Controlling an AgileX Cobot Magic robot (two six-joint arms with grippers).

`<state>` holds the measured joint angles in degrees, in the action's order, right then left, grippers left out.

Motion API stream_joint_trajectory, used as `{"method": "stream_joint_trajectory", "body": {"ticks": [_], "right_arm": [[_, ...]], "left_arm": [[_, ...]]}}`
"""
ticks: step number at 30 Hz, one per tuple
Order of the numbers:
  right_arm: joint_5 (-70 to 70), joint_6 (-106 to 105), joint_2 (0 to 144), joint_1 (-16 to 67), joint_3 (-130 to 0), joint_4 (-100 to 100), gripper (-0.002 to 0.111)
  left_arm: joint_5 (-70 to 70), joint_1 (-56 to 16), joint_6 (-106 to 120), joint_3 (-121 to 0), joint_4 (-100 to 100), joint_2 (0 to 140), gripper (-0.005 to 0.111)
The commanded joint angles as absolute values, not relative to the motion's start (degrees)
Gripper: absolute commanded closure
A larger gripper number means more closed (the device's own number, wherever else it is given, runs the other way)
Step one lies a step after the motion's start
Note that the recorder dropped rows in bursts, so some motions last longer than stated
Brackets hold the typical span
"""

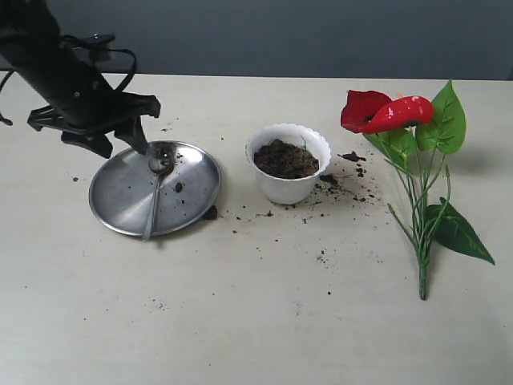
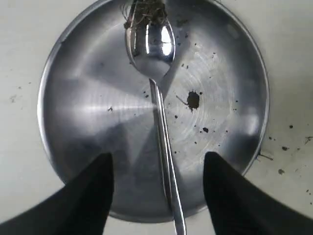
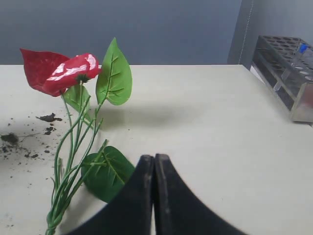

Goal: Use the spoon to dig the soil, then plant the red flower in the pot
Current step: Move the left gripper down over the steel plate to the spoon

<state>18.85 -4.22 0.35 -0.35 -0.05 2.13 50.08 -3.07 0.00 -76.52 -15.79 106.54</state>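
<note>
The silver spoon [image 1: 153, 196] lies loose on a round steel plate [image 1: 192, 192], its soil-smeared bowl near the plate's far rim. My left gripper [image 1: 122, 146] hovers over the plate's far left edge, open. In the left wrist view the spoon [image 2: 164, 132] runs between the spread fingers [image 2: 93, 196] without touching them. The white scalloped pot [image 1: 288, 186] stands mid-table with dark soil [image 1: 286, 158] in it. The red flower [image 1: 385, 112] lies flat on the table to the right. My right gripper [image 3: 154, 157] is shut on nothing, held high and away from the flower.
Soil crumbs [image 1: 349, 184] are scattered between the pot and the flower, and a few lie on the plate [image 2: 193, 99]. A rack of tubes [image 3: 288, 68] stands at the table's edge in the right wrist view.
</note>
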Motion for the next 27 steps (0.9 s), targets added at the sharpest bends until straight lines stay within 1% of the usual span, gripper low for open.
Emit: {"method": "stream_joint_trajectory", "body": {"ticks": [1, 5, 20, 27], "right_arm": [[18.3, -4.3, 0.0, -0.6, 0.0, 1.9, 0.109], [18.3, -4.3, 0.0, -0.6, 0.0, 1.9, 0.109], [18.5, -4.3, 0.0, -0.6, 0.0, 2.0, 0.109], [18.4, -4.3, 0.0, -0.6, 0.0, 2.0, 0.109]], "left_arm": [[50.3, -6.9, -3.7, -81.5, -12.4, 110.4, 0.054], [52.7, -9.8, -10.6, -84.8, -5.3, 114.0, 0.054], [50.8, -9.8, -13.1, -85.2, -7.0, 119.7, 0.054], [48.5, -9.8, -13.0, -85.2, -7.8, 120.0, 0.054]]}}
